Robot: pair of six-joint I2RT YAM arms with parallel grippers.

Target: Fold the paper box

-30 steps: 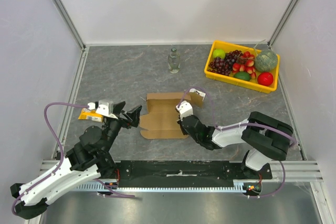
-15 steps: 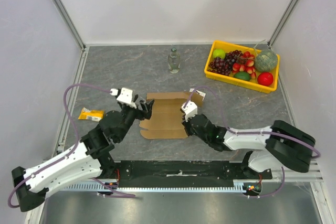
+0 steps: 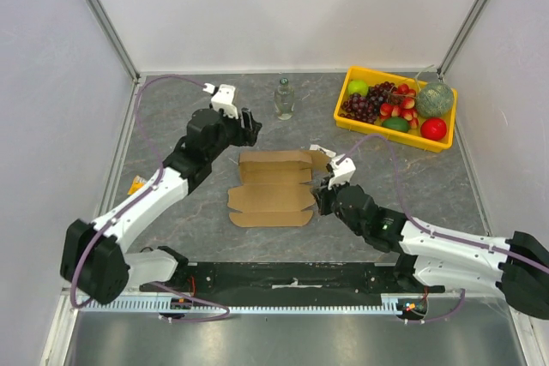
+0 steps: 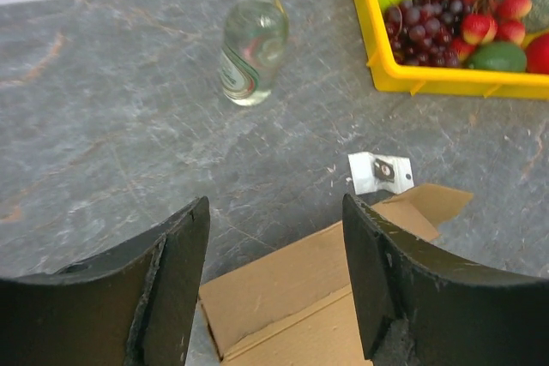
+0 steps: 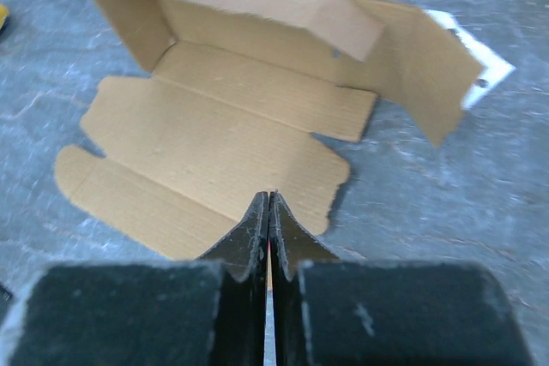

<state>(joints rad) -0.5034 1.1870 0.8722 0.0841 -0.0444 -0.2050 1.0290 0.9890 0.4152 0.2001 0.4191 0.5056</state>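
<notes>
A plain brown corrugated cardboard box (image 3: 273, 188) sits half-formed on the worktop (image 3: 446, 190). The left gripper (image 4: 274, 212) hovers at its far edge, jaws spread; the right gripper (image 5: 268, 201) has its jaws pressed together, empty. Best to fold squarely along the creases.

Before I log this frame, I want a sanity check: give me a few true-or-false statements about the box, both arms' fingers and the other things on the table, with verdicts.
1. The paper box lies open and only partly folded, with its far wall raised. True.
2. The right arm's fingers clamp a box flap. False: they are shut together with no cardboard between them.
3. The left arm's fingers stand apart and hold nothing. True.
4. The glass bottle lies on its side in the yellow tray. False: it stands upright on the table, left of the tray.
</notes>
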